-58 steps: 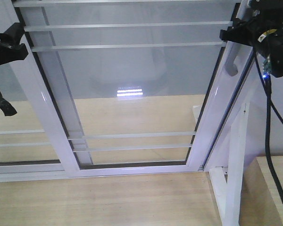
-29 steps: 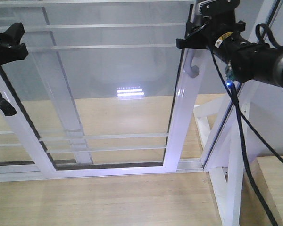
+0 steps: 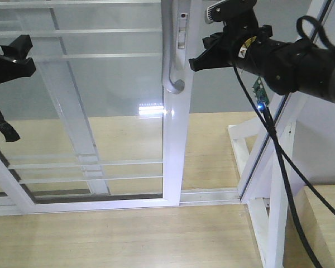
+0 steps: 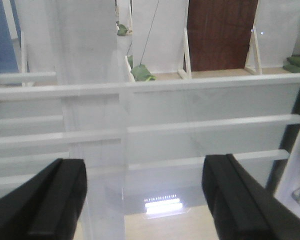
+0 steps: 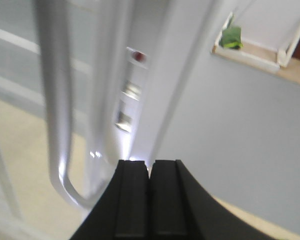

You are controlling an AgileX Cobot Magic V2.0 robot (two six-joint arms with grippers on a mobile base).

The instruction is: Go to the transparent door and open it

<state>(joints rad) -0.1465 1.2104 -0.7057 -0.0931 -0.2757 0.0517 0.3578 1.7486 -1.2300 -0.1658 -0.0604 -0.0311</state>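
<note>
The transparent door (image 3: 109,106), clear glass with thin white bars in a white frame, stands slid left of the slanted post. Its curved silver handle (image 3: 170,61) and lock plate (image 3: 182,33) sit on the right stile. My right gripper (image 3: 194,62) is shut, its tips against the stile's right edge beside the handle. In the right wrist view the shut right gripper (image 5: 150,163) touches the white stile (image 5: 162,90), with the handle (image 5: 57,105) to its left. My left gripper (image 3: 21,53) hovers at the left; the left gripper (image 4: 142,172) is open and empty, facing the bars (image 4: 200,124).
A slanted white frame post with brace (image 3: 279,184) stands at right. The floor track (image 3: 209,195) runs between door and post, with a gap (image 3: 218,139) above it. A handle-less barred panel (image 3: 67,111) overlaps behind. Black cable (image 3: 287,190) hangs from the right arm.
The door has slid left, its handle stile going from the far right to the middle. My right gripper moved left with it. The left arm stayed put.
</note>
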